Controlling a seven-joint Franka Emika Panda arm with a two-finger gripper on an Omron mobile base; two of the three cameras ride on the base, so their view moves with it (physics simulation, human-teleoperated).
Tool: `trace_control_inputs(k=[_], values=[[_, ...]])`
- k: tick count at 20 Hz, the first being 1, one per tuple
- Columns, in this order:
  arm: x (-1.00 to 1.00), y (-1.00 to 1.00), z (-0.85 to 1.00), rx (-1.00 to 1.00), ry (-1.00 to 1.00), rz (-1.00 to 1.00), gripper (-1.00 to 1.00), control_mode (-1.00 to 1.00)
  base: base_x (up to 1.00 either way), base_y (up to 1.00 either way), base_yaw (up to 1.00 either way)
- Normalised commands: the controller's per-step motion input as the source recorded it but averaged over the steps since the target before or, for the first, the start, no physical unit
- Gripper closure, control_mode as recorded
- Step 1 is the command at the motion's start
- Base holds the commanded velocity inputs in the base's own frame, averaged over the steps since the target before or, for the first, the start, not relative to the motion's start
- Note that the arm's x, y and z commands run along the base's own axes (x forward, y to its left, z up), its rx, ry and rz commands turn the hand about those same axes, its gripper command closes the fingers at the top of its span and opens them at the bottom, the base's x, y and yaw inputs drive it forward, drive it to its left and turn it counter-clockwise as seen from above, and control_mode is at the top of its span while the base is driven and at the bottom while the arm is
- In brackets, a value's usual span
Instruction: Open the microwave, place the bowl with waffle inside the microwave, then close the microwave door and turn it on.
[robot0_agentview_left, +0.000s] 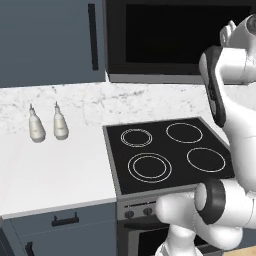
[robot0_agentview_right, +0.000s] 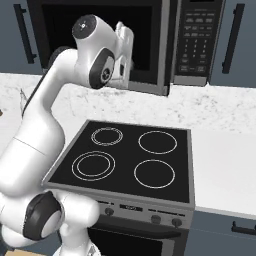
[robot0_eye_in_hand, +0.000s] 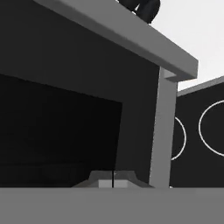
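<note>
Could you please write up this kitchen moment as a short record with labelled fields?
microwave: black box mounted above the stove, button panel on its right
microwave door: shut, dark glass window
stove: black top with four ring burners, nothing on it
counter: white marble, left of the stove
bottles: two small pale bottles upright, side by side on the counter
arm: raised in front of the microwave door
gripper: close to the microwave in the hand view, tips together, holding nothing
bowl: not yet in the microwave

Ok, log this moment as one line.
step: open microwave | door: closed | gripper: shut, at door | bowl: not placed
</note>
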Motion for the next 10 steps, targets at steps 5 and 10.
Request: trace_control_inputs(k=[5,10], values=[[1.00,-0.51,-0.44,0.05,0.03,0.37,1.00,-1.00,0.00,0.00,0.00],[1.00,-0.22,-0.31,0.03,0.13,0.24,1.00,-1.00,0.00,0.00,0.00]])
